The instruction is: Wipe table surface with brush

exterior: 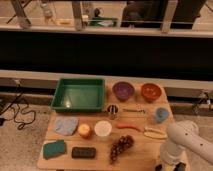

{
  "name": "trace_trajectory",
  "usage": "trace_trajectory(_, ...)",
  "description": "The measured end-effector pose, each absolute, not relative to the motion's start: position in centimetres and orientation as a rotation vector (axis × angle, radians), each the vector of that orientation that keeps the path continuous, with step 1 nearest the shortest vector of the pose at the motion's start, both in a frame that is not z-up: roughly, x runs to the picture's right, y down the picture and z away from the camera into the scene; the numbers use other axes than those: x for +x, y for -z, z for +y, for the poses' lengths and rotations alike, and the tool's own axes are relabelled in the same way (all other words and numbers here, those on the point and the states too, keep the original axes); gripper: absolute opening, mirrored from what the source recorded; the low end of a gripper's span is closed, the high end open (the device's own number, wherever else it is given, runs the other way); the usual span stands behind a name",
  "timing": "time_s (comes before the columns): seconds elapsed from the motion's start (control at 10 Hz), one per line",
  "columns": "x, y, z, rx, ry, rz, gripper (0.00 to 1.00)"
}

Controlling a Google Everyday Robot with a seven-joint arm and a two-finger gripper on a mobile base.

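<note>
Currently the closed tool hangs low beside the table surface corner.

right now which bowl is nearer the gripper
The orange bowl, far right; the purple bowl sits left of it. The gripper is shut at the table's near right corner.

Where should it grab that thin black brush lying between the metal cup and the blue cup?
Probably mid-handle, from straight above: the brush lies flat and crosswise on the table surface, with bare wood before and behind it. The hand, shut, is in view below the white arm at the right front corner.
</note>
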State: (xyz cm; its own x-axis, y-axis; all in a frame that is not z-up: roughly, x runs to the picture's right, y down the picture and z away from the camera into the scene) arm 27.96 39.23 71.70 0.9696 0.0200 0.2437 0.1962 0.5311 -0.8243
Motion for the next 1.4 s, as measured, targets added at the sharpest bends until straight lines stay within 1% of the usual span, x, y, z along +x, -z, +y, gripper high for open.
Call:
trace_trajectory(1.1, 26.7, -71.4, 38.9, -1.021, 0.154, -0.247, 0.08)
trace_trajectory(1.4, 24.0, -71.1, 37.9, -0.995, 0.241, -0.274, 0.08)
